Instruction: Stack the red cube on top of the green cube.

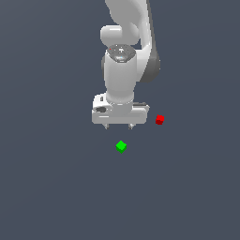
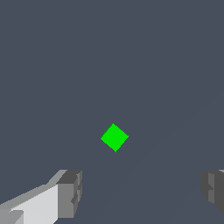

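The red cube (image 1: pixel 160 120) lies on the dark grey floor toward the exterior view's right, just beside the white gripper body. The green cube (image 1: pixel 121 146) (image 2: pixel 114 137) rests on the floor a little below and between the fingers in the exterior view, turned like a diamond. My gripper (image 1: pixel 118 126) (image 2: pixel 140 192) hangs above the floor, open, with nothing between its fingers (image 2: pixel 70 192). It touches neither cube. The wrist view holds only the green cube; the red cube is outside it.
The white arm (image 1: pixel 124 65) rises behind the gripper to the top of the exterior view. A plain dark grey floor (image 1: pixel 56 187) spreads all around.
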Robot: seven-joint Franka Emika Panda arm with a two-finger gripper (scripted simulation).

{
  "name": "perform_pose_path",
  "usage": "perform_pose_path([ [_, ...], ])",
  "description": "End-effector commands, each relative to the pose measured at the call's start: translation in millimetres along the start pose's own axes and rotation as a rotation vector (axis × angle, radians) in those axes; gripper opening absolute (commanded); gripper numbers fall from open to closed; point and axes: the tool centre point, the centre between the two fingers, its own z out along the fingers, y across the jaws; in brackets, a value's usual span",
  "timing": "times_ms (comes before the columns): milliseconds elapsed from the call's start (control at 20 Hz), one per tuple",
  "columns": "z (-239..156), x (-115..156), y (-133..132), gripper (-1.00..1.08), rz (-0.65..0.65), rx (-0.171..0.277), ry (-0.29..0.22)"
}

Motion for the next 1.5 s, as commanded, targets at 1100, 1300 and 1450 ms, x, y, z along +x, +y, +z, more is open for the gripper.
perform_pose_path([
  [1100,40.7,-77.5,-80.7,1.00,0.125,0.005,-0.021],
  [1300,53.8,-100.7,-109.8,1.00,0.166,0.007,-0.028],
  [1450,63.2,-116.6,-131.6,1.00,0.196,0.008,-0.033],
])
